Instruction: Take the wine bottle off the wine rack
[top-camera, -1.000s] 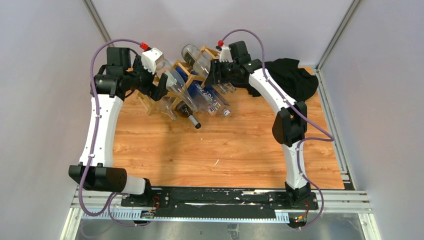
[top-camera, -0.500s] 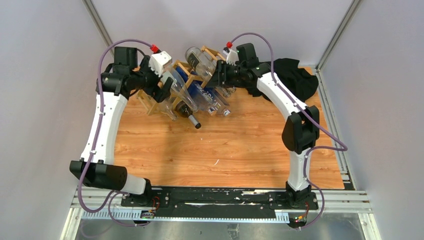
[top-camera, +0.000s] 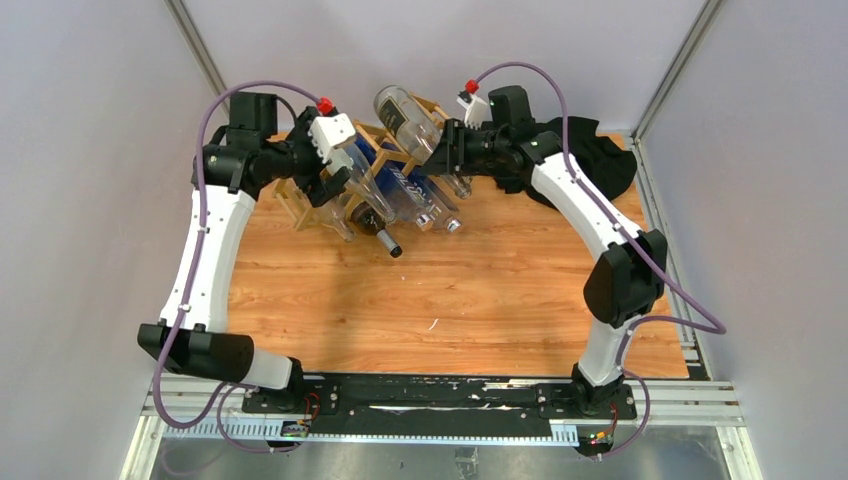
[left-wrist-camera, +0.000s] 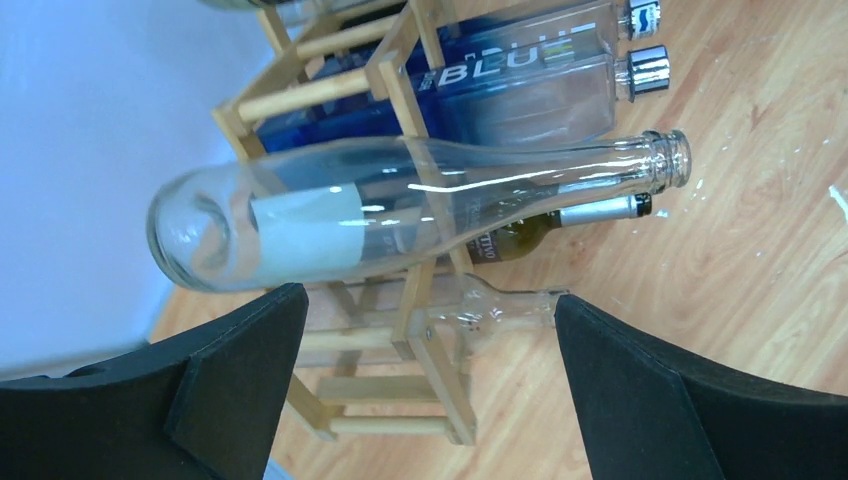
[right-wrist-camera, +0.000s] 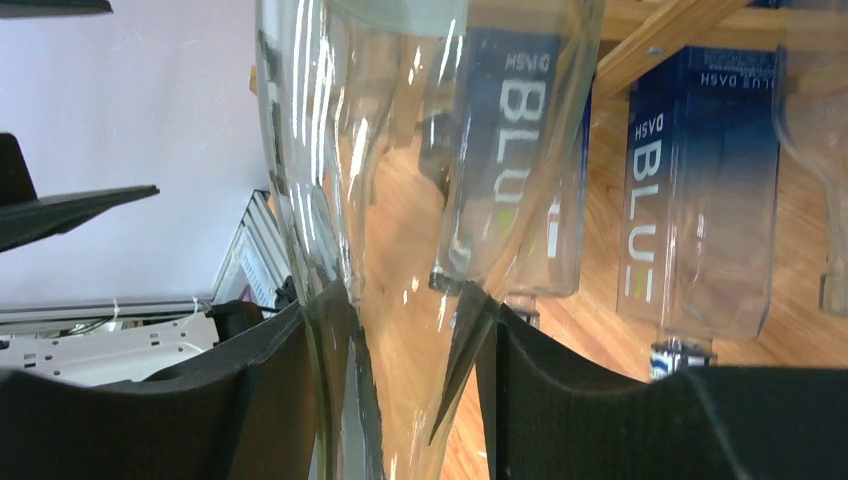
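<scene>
The wine rack (top-camera: 292, 207) is a light wooden lattice at the back of the table, with several bottles lying in it. My right gripper (top-camera: 440, 148) is shut on the neck of a clear wine bottle (top-camera: 400, 108), whose body tilts up above the rack's top. In the right wrist view the fingers (right-wrist-camera: 270, 400) press both sides of that glass neck (right-wrist-camera: 400, 330). My left gripper (left-wrist-camera: 425, 335) is open over the rack's left end (left-wrist-camera: 440, 370). It sits just short of a clear bottle with a white label (left-wrist-camera: 400, 210) and holds nothing.
Two blue square bottles (left-wrist-camera: 520, 80), a dark capped bottle (left-wrist-camera: 575, 215) and another clear bottle (left-wrist-camera: 510, 305) lie in the rack, necks pointing to the table's front. A black cloth (top-camera: 595, 150) is heaped at the back right, behind the right arm.
The right arm has swung its elbow outward and drawn the held bottle a little up and to the right. The left gripper has moved right, closer over the rack.
</scene>
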